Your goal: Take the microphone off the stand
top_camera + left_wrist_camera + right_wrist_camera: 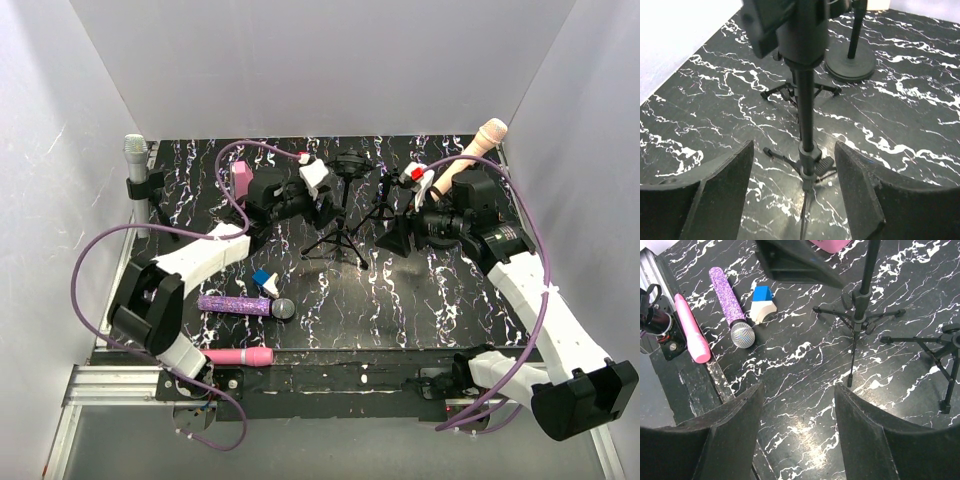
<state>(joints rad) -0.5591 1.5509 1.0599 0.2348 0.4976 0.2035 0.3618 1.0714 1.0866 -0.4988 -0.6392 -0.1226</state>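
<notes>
Left hand (794,150) near stand (806,100), fingers (725,190) apart

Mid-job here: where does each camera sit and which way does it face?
Top external: above and behind the bases, looking down on the table; left arm, right arm show.
Left wrist: on the left arm, looking down a tripod stand's pole; the open left tool frames it.
Right wrist: looking down toward the table's near-left side, at the purple microphone; open right tool shows.
Shared: top and right wrist both show the purple microphone.
</notes>
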